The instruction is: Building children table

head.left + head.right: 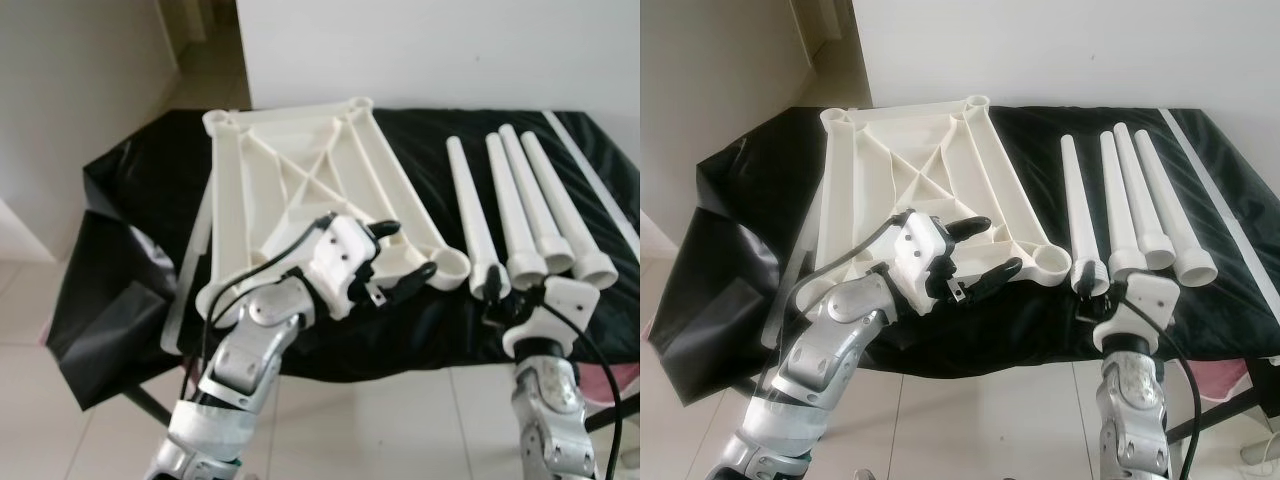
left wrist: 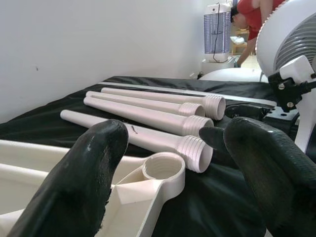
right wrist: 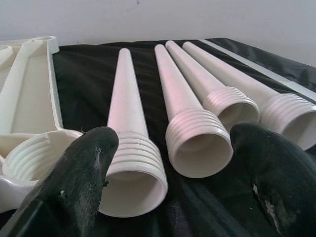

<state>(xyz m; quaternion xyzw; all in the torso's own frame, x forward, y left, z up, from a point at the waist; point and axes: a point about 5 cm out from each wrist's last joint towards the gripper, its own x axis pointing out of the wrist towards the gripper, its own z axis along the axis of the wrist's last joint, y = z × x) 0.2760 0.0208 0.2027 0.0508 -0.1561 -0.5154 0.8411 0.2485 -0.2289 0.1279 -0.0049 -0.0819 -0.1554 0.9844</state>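
Cloth of black plastic (image 1: 150, 180) covers the surface, hanging loose over the edge far from the legs and sagging toward a pale tiled floor (image 1: 420, 420). A white wall (image 1: 450, 50) stands behind the surface, and a doorway opens beyond its far corner on the tabletop's side.

The cream tabletop frame (image 1: 300, 190) lies upside down on the cloth, ribs and crossed braces up, with a threaded socket (image 2: 163, 170) at its near corner. Just beside that socket, four tapered white legs (image 1: 520, 200) lie side by side, threaded ends toward the robot and close to the surface's near edge. A thin white strip (image 1: 590, 170) runs along the cloth beyond the legs, near the surface's outer edge.

The left tool (image 1: 400, 260) hovers over the frame's near corner, its two black fingers spread wide with nothing between them. The right tool (image 3: 173, 168) sits at the near edge in front of the legs, fingers also wide apart and empty, framing the threaded ends of the two legs nearest the socket.

Bare black cloth lies between the frame and the legs. In the left wrist view a white fan (image 2: 291, 44) stands past the legs, and a person in red (image 2: 254, 15) bends in the distance.
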